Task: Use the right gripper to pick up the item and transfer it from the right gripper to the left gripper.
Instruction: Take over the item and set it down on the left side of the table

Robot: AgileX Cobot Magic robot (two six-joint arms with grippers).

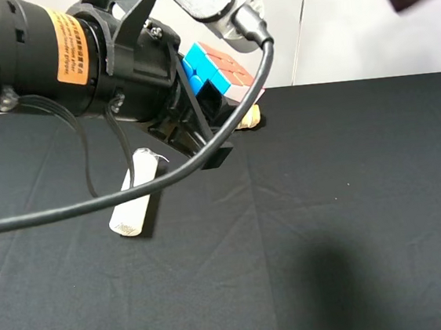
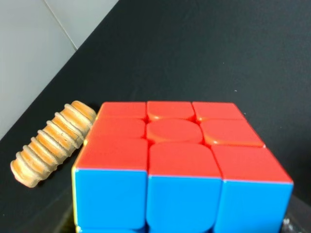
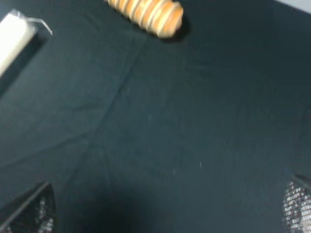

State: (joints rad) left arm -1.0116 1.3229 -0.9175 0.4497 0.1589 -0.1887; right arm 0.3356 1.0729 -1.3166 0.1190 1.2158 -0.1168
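While up over the big black table, gripped tight by the left gripper.
Upper left of the high view: thick black arm with an orange band, claw fingers closed on the puzzle cube near the top middle, off the cloth, red and blue sides showing big in the left wrist view. Then the right gripper: fingers spread wide, holding nothing, over bare cloth. Left of the middle, lying flat: white cylinder. Just right of the claw, lying on the cloth: small ribbed toy bread roll, apart from the cube.
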